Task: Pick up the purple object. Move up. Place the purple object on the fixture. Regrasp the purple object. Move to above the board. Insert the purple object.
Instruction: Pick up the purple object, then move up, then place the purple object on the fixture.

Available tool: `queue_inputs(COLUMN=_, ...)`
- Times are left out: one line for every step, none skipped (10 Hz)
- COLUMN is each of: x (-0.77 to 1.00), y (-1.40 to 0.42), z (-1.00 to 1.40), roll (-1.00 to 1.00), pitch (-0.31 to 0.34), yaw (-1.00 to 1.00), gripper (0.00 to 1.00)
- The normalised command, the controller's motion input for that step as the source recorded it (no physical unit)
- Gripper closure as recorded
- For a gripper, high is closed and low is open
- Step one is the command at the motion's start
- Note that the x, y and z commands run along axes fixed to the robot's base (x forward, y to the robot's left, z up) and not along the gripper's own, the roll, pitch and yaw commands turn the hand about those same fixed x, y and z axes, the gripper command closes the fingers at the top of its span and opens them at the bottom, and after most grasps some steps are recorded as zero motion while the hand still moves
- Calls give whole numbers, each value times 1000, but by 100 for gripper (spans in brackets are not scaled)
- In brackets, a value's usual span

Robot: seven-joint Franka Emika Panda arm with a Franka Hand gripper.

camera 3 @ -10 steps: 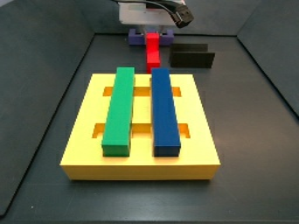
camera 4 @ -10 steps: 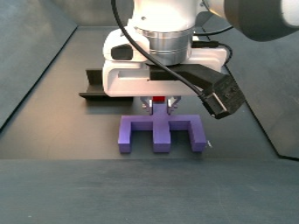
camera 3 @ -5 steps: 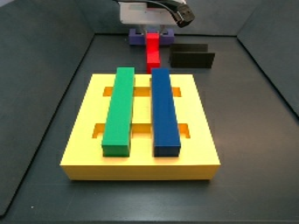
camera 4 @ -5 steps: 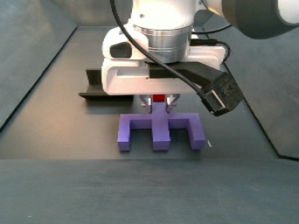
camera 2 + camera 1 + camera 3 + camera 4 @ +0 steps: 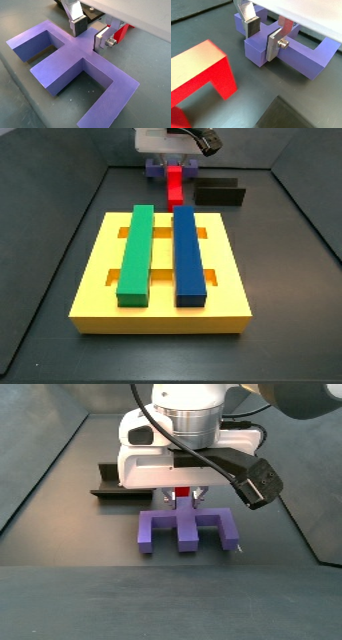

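Dark grey flooring is filling both wrist views. In one, the gripper [image 5: 264, 34] is straddling the stem of the purple object [image 5: 298, 52], its silver fingers [image 5: 274, 43] sitting on either side of that stem, with a red block [image 5: 201, 75] lying near and a black corner just showing. In another wrist view the gripper [image 5: 90, 31] is pinching the same stem where the purple object [image 5: 70, 62] is spreading out below, red showing just behind.

In a side view the board [image 5: 160, 293] is sitting in front, carrying a green bar [image 5: 135, 251] and a blue bar [image 5: 189, 255]; the gripper [image 5: 177, 163] is hanging at the far end over the purple object [image 5: 174, 171], beside the fixture [image 5: 222, 192], with the red block [image 5: 175, 188] between. In another side view the purple object [image 5: 189, 528] is sitting slightly higher than half a second ago, its legs appearing just clear of the floor, the gripper [image 5: 183, 494] clamping its stem, and the fixture [image 5: 116, 484] is lying behind.
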Motion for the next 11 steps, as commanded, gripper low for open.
queue_inputs(x=0, y=0, z=0, roll=0, pitch=0, yaw=0, gripper=100)
queue_inputs(x=0, y=0, z=833, roll=0, pitch=0, yaw=0, gripper=100)
queue_inputs(x=-55, y=-15, z=818, roll=-15, pitch=48, yaw=41, gripper=100)
queue_inputs(x=-93, y=-24, z=622, roll=-20, pitch=71, yaw=44, gripper=100)
queue_inputs(x=-25, y=-5, z=229, roll=-1, pitch=19, yaw=25, gripper=100)
queue_inputs(x=0, y=0, z=0, roll=-46, pitch=0, yaw=0, gripper=100)
queue_inputs(x=0, y=0, z=0, roll=-80, pitch=0, yaw=0, gripper=100)
queue_inputs(x=0, y=0, z=0, roll=-69, pitch=0, yaw=0, gripper=100)
queue_inputs(x=0, y=0, z=0, roll=-66, pitch=0, yaw=0, gripper=100)
queue_inputs(x=0, y=0, z=0, roll=-71, pitch=-6, yaw=0, gripper=100)
queue_inputs(x=0, y=0, z=0, roll=-74, pitch=-9, yaw=0, gripper=100)
